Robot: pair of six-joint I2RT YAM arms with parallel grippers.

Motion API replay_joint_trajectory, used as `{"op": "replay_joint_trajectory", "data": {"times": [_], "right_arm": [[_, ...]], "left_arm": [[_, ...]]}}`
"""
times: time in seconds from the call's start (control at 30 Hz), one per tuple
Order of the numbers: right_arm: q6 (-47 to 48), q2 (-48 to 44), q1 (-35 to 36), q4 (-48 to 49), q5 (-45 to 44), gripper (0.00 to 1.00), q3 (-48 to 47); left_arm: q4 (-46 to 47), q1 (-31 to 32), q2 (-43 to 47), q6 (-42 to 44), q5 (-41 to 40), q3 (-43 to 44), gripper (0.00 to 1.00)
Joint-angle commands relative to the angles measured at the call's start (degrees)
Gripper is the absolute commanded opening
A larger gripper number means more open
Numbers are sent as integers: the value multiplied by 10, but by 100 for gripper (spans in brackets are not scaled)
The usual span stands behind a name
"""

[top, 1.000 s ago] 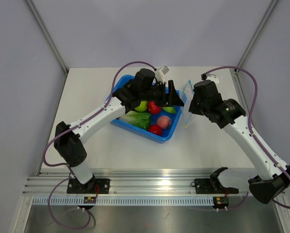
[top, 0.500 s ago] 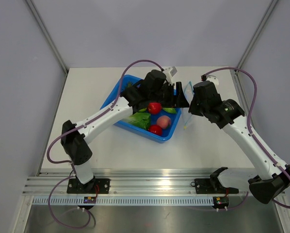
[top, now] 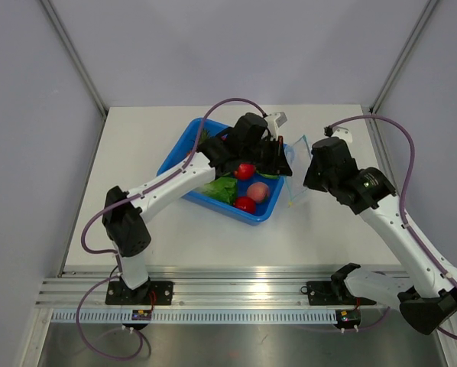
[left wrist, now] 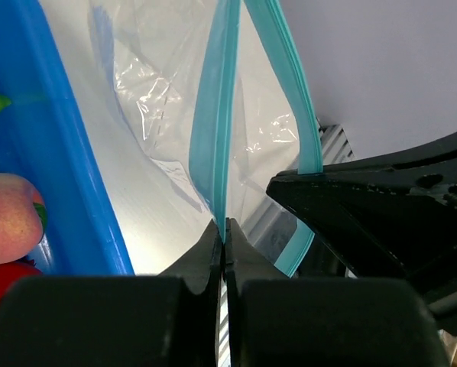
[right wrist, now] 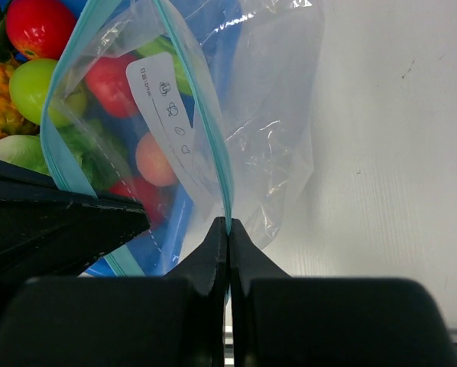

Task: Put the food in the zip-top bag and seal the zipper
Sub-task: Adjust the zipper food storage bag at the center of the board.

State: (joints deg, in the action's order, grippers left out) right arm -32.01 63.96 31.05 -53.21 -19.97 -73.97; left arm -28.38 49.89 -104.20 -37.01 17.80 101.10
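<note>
Two arms meet over the right half of the white tabletop (top: 137, 191). The left arm (top: 175, 182) bends sharply at its elbow near the front edge. From there it stretches diagonally across the blue tray (top: 175, 150), with its wrist over the tray's far right corner. The right arm (top: 400, 233) rises from its base at the near right and angles inward, its wrist turned toward the left arm's.

Between the two wrists is the zip-top bag (right wrist: 270, 115), clear and crinkled, held just beside the tray's right end. The left gripper (left wrist: 223, 229) is closed tight on one lip of the teal zipper (left wrist: 217, 115). The right gripper (right wrist: 228, 225) is pinched on the other lip, and the two lips stand apart, so the mouth gapes.

All the food seen is in the tray: lettuce (top: 222, 189), a pink peach (top: 259, 191), a red tomato (top: 245, 204), a red apple (top: 244, 170) and a green apple (right wrist: 31, 80).
</note>
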Motion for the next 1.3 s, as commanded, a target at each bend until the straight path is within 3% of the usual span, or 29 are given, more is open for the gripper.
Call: {"op": "replay_joint_trajectory", "data": {"times": [0.0, 0.07, 0.1, 0.2, 0.3, 0.43, 0.53, 0.6, 0.63, 0.67, 0.7, 0.83, 0.9, 0.97, 1.0, 1.07, 1.27], "right_arm": [[-10, -28, -4, -15, -17, 2, 6], [-12, -33, -4, -22, -16, 9, 7], [-14, -36, -3, -24, -16, 22, 7], [-19, -42, -4, -31, -16, 40, 8], [-26, -52, -4, -37, -16, 41, 10], [-30, -61, -3, -42, -14, 19, 16], [-36, -66, -3, -46, -13, 15, 25], [-43, -68, -4, -47, -10, 21, 35], [-47, -71, -4, -48, -8, 29, 41], [-49, -74, -4, -46, -6, 44, 44], [-51, -75, -4, -44, -3, 49, 47], [-61, -85, -4, -41, -2, 53, 64], [-62, -89, -4, -37, -2, 50, 67], [-66, -89, -3, -37, -5, 38, 69], [-68, -90, -4, -37, -5, 19, 69], [-73, -93, -4, -30, -4, 3, 71], [-82, -113, -4, -6, -2, 0, 80]], "left_arm": [[18, -7, -7, 32, 79, 15, 0], [7, -8, -15, 40, 124, 21, 0], [8, -8, -20, 41, 141, 16, 0], [16, -8, -28, 45, 188, 2, 0], [13, -7, -37, 45, 208, -1, 0], [12, -7, -42, 45, 204, -3, 0], [17, -7, -41, 43, 210, -5, 0], [21, -7, -39, 42, 210, -6, 0], [23, -7, -40, 42, 208, -6, 0], [24, -7, -41, 41, 206, -6, 0], [25, -7, -43, 41, 203, -4, 0], [18, -7, -57, 34, 190, 11, 0], [21, -7, -60, 31, 187, 10, 0], [28, -7, -61, 29, 187, 6, 0], [28, -7, -61, 28, 187, 4, 0], [28, -7, -62, 34, 187, 2, 0], [39, -7, -98, 27, 206, 13, 0]]}}
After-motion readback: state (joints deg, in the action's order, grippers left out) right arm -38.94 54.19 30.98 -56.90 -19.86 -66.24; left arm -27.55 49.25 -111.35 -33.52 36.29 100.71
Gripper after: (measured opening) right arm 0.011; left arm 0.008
